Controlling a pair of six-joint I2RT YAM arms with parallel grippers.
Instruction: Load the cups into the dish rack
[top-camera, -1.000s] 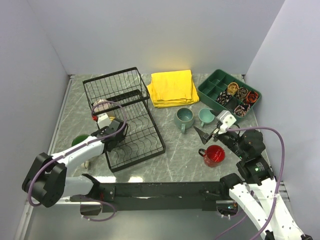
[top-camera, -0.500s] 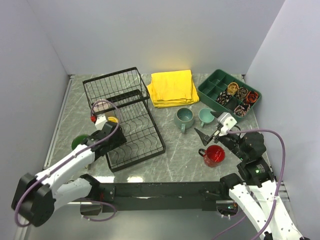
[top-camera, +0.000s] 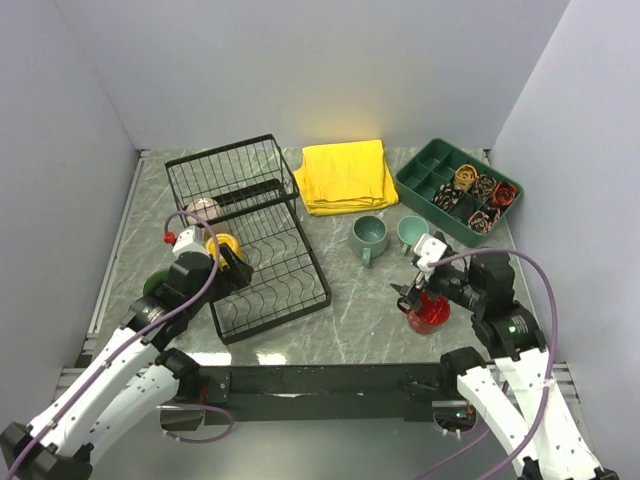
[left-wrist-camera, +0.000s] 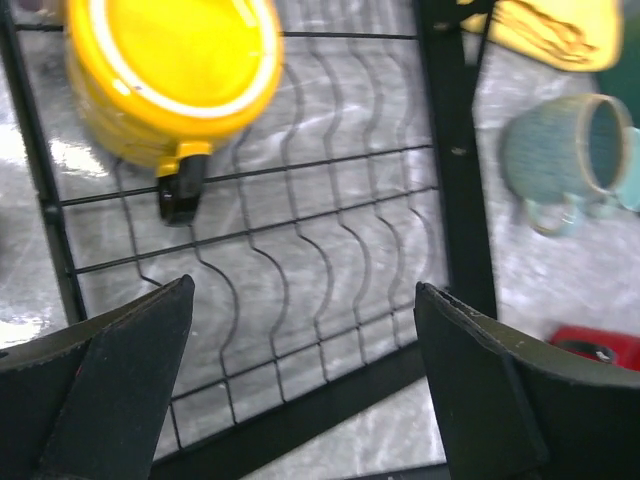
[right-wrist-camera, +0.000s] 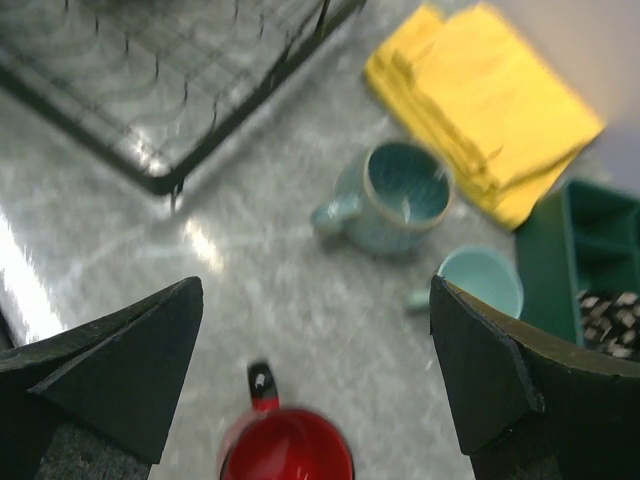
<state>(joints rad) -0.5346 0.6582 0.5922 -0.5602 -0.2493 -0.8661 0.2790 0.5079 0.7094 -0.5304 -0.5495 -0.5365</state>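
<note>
Grey marbled table, pale walls around it. From above, the dish rack (top-camera: 270, 285) sits left of centre. A yellow cup (top-camera: 222, 247) rests on its slotted tray, and a beige cup (top-camera: 203, 210) shows through the basket wires. A dark green cup (top-camera: 155, 285) stands on the table just left of the rack. Right of the rack, a teal cup (top-camera: 369, 236) and a second teal cup (top-camera: 411, 232) sit side by side, with the red cup (top-camera: 432, 312) nearer the arms. A yellow cloth (top-camera: 345, 177) and a green divided tray (top-camera: 430, 170) lie at the back. The left gripper (top-camera: 236, 270) is over the tray beside the yellow cup, and the right gripper (top-camera: 413, 293) hangs over the red cup.

Left wrist: the jaws are spread wide and empty above the rack's wavy wires. The yellow cup is ahead, its base toward the camera, clear of both fingers.

Right wrist: the jaws are wide with nothing gripped. The red cup sits upright, low between the fingers and apart from both, with its handle pointing toward the teal cups
</note>
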